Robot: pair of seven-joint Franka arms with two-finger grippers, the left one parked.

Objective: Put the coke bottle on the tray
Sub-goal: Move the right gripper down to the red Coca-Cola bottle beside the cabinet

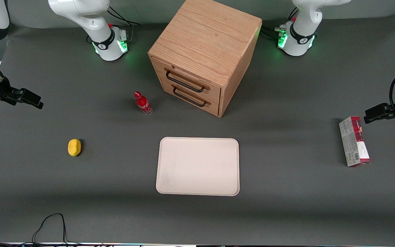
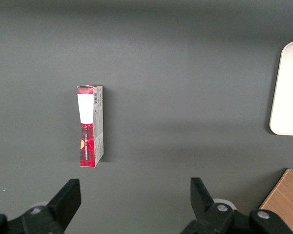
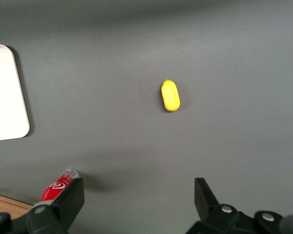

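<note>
The coke bottle, small and red with a red cap and a clear base, stands upright on the grey table beside the wooden cabinet, farther from the front camera than the tray. It also shows in the right wrist view, partly hidden by one finger. The cream-white tray lies flat with nothing on it, and its corner shows in the right wrist view. My gripper hangs open and holds nothing above the working arm's end of the table, well apart from the bottle; its jaws stand wide apart in the right wrist view.
A wooden two-drawer cabinet stands at the table's middle, drawers shut. A small yellow oval object lies toward the working arm's end, also in the right wrist view. A red-and-grey carton lies toward the parked arm's end.
</note>
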